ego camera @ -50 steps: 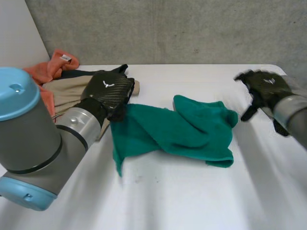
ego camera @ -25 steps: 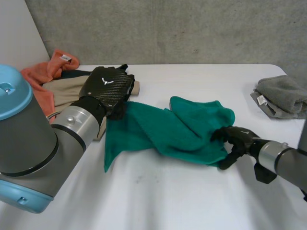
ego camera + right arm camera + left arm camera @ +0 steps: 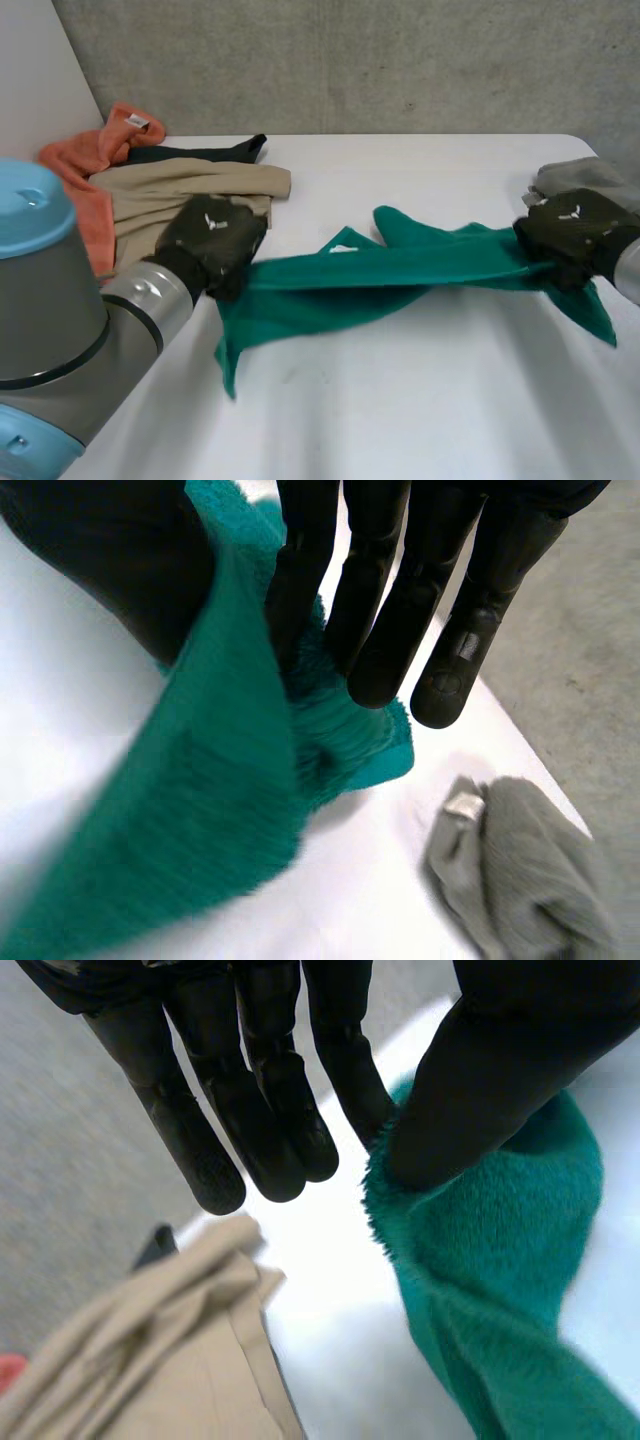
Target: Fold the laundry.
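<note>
Left hand [image 3: 212, 240] and right hand [image 3: 575, 232] drew apart, stretching green towel [image 3: 400, 268] (formerly bunched).

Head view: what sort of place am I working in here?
Probably a lab test bench, not a home: a white table against a plain concrete wall, with a clothes pile and a grey cloth set out, the left hand and right hand pinching a green towel.

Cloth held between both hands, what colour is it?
The cloth is teal green, clearest in the head view.
</note>
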You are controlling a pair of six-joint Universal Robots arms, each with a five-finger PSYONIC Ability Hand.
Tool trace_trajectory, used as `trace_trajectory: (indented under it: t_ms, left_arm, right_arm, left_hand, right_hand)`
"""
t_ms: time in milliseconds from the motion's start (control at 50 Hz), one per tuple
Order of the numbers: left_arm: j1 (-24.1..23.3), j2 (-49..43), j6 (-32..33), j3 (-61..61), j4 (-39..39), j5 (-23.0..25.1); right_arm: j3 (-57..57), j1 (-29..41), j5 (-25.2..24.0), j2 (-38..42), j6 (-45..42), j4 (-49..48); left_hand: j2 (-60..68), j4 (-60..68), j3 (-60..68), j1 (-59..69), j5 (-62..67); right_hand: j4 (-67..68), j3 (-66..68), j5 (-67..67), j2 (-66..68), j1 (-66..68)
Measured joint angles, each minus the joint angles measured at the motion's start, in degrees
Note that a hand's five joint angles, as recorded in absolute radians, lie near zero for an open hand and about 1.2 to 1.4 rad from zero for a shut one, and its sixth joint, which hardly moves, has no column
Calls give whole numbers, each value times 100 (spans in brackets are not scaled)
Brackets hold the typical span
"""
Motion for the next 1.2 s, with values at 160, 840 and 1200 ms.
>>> trace_trajectory:
  t_ms: [160, 840, 1200]
  left_arm:
    - [-21, -1284, 570, 601, -189, -34]
    - [131, -793, 1383, 684, 3365, -409]
    - [75, -1207, 1383, -1008, 2392, -647]
  right_arm:
    - [-417, 279, 694, 654, -1346, 404]
    - [-714, 966, 1205, 909, 296, -4283]
    - [1255, 795, 515, 855, 447, -3276]
  left_hand:
    - [0, 0, 0, 0, 0]
    - [12, 22, 14, 0, 1]
    - [-2698, -2623, -2537, -2604, -2361]
  right_hand:
    - [1, 0, 52, 149, 97]
    - [4, 2, 104, 149, 97]
    - [24, 4, 111, 149, 112]
